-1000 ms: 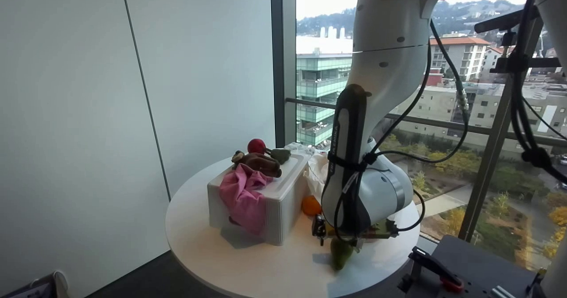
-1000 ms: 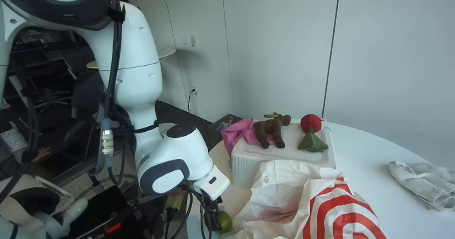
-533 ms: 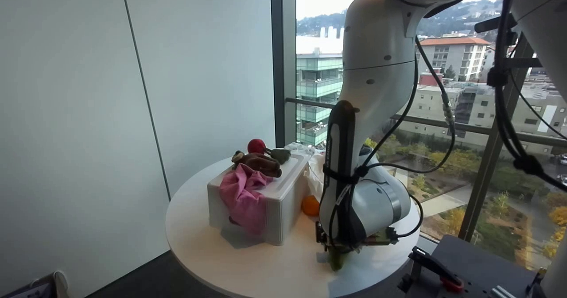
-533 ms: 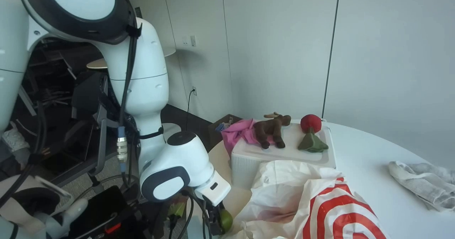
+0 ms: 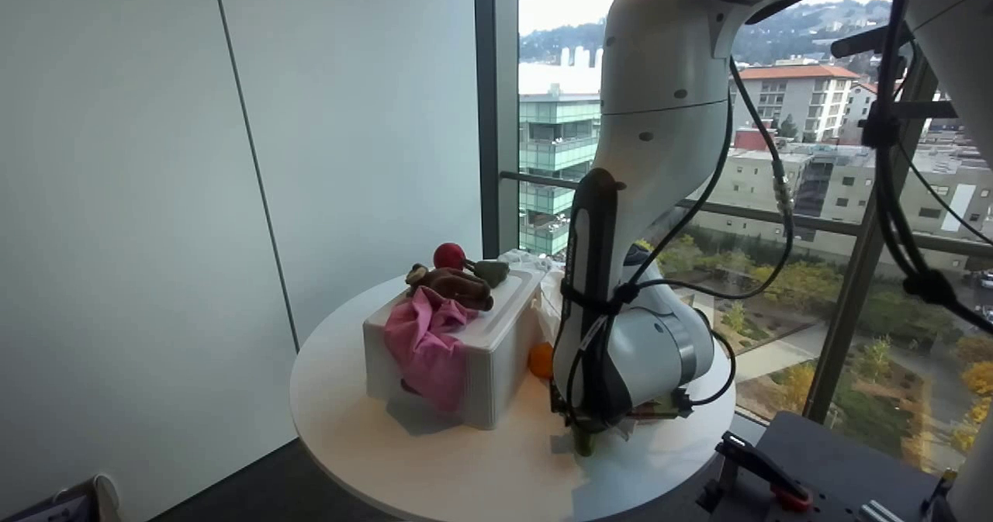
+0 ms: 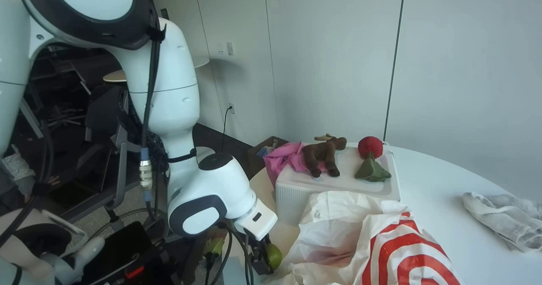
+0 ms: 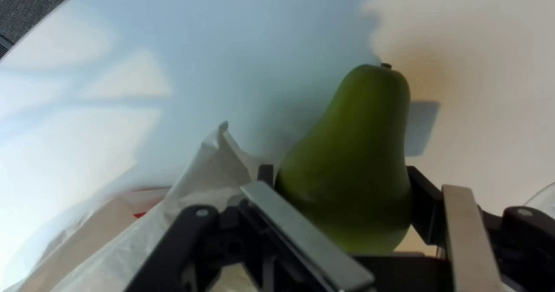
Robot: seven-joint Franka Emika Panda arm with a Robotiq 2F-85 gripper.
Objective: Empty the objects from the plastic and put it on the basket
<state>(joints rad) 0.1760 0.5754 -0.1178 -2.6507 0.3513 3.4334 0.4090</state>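
Note:
A green pear (image 7: pixel 347 166) is in the wrist view. My gripper (image 7: pixel 340 183) is shut on its wide lower part, a finger pad on each side. In the exterior views the pear (image 5: pixel 583 441) (image 6: pixel 275 256) hangs just under the arm's end, low over the white table (image 5: pixel 496 468); the arm hides part of the gripper. The white plastic bag (image 6: pixel 338 228) with red rings lies beside the pear, its mouth open; it also shows in the wrist view (image 7: pixel 130 231). The white ribbed basket (image 5: pixel 485 382) stands behind the bag with toys on top.
On the basket lie a brown moose plush (image 6: pixel 320 154), a red ball with a green part (image 6: pixel 371 147) and a pink cloth (image 5: pixel 427 343). An orange (image 5: pixel 541 360) is between basket and arm. A grey-white cloth (image 6: pixel 504 219) lies at the table's far side.
My gripper came down over the pear and closed on it. The pear has since risen slightly and shifted a little toward the bag. The bag and basket have not moved.

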